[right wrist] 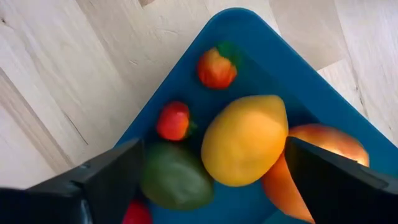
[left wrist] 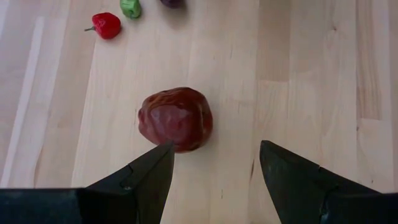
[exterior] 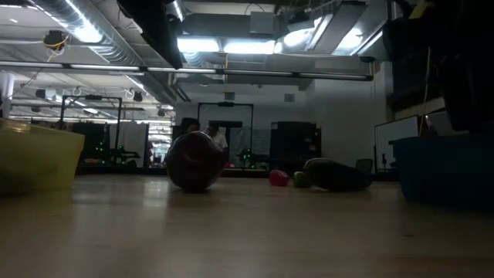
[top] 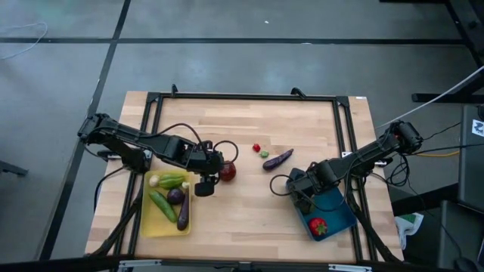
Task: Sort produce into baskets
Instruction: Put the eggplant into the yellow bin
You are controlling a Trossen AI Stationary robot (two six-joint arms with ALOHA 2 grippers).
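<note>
Left gripper [left wrist: 214, 165] released, poised at the dark red apple [left wrist: 176, 118], mid-tabletop beside the yellow basket [top: 145, 219].
I judge it light, rigid, slick: pinch across its widest girth. Right gripper [right wrist: 211, 186] spread open over the blue basket [right wrist: 261, 37].

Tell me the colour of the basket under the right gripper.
Blue basket, clearest in the right wrist view.
</note>
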